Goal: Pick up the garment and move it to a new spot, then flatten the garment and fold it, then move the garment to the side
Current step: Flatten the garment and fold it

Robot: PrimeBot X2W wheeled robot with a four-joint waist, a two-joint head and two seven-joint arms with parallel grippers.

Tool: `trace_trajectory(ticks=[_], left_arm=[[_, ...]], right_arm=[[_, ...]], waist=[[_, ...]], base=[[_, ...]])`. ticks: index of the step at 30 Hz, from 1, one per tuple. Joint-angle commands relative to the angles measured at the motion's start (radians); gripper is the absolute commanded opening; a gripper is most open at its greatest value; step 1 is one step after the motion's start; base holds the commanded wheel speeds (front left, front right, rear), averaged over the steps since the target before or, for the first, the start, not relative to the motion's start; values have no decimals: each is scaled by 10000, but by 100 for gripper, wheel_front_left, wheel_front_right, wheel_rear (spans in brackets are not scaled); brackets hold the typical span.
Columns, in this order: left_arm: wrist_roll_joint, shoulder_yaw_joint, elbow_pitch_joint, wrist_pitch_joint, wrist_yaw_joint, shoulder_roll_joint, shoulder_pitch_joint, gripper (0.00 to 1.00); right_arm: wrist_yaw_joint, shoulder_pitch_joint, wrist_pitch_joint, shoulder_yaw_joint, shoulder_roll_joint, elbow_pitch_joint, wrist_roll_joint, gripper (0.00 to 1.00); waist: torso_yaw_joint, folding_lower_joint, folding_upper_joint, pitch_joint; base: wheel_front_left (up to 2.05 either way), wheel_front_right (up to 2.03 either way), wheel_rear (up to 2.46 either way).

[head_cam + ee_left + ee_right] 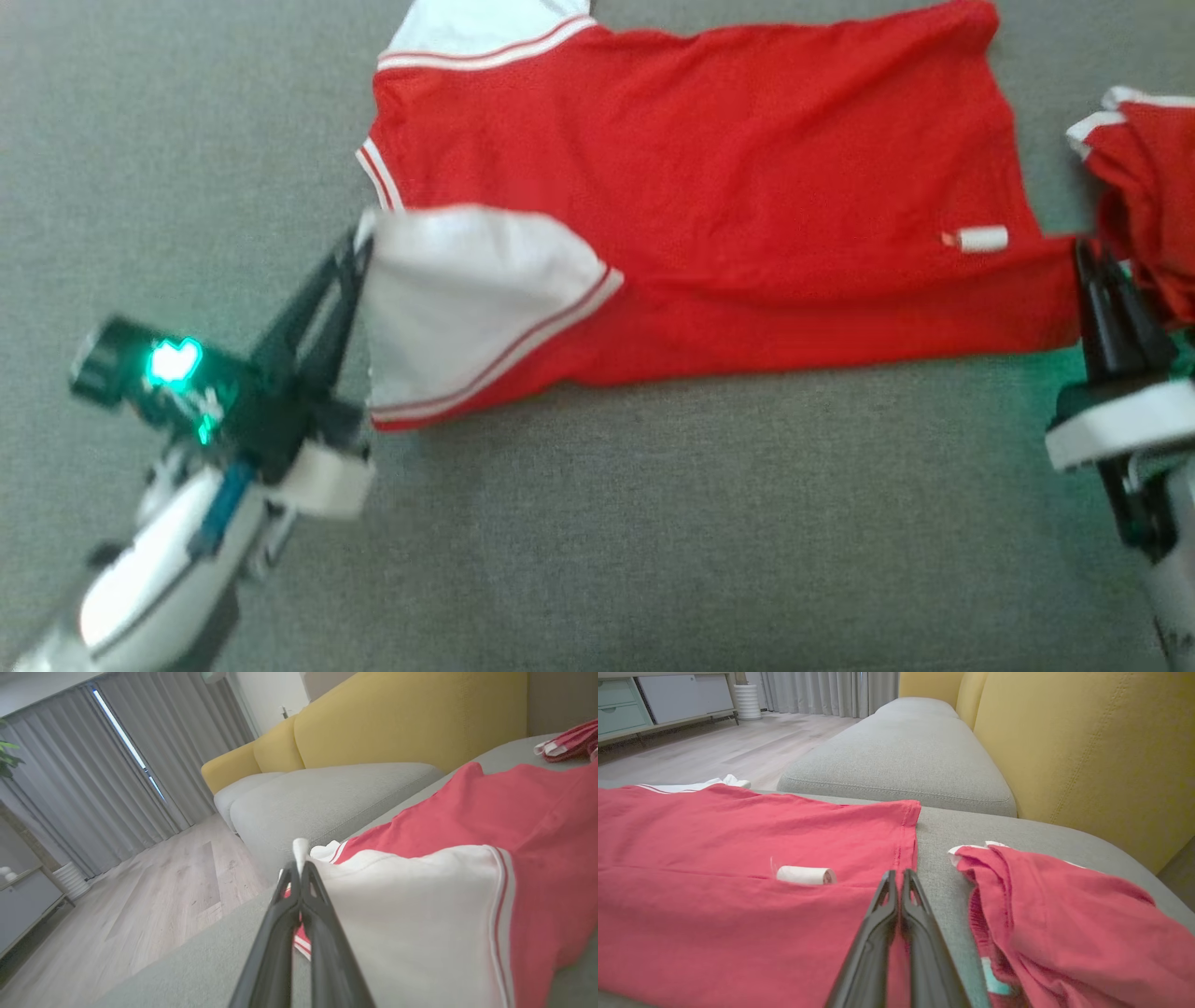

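Observation:
A red garment (709, 177) with white sleeves lies spread on the grey sofa cushion (653, 523). Its near edge is folded over, and the near white sleeve (457, 299) lies on top of the red cloth. My left gripper (359, 241) is shut on that sleeve's outer edge; in the left wrist view a tuft of white cloth pokes out past the left gripper (300, 861). My right gripper (1083, 250) is shut on the garment's red hem corner at the right, and red cloth shows between the closed fingers of the right gripper (899, 875). A small white label (805, 875) sticks out near the hem.
A second red and white garment (1144, 177) lies crumpled at the right, close beside my right gripper. Yellow sofa backrests (1087, 751) rise behind the cushions. Beyond the sofa's left edge are a wooden floor (154, 891), grey curtains (93, 765) and a low cabinet (654, 700).

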State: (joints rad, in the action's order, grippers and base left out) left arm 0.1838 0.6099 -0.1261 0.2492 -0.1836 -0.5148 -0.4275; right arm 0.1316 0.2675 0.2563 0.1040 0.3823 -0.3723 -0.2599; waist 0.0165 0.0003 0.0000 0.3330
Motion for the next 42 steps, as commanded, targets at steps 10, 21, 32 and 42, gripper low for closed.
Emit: trace_trajectory(ticks=[10,21,32,42], left_arm=[[-267,-489,-1056,110,506,-147,-2081,0],[750,-913,-1094,123,210,685,-722,100],[2826,-1751,-985,125,44,1882,2209,100],[3576,-2053,-1857,-59,484,2324,2287,100]], right_arm=[[-9,1470,55,606,318,-372,-46,2],[-9,1208,55,108,-315,-179,215,100],[-9,-106,55,-516,-1344,679,273,100],[-9,-357,55,-664,-1683,701,346,100]], waist=[[-95,-3,0,863],[-135,-3,0,484],[-329,-3,0,76],[-631,-3,0,-84]], base=[[0,0,0],[0,0,0],[0,0,0],[0,0,0]])
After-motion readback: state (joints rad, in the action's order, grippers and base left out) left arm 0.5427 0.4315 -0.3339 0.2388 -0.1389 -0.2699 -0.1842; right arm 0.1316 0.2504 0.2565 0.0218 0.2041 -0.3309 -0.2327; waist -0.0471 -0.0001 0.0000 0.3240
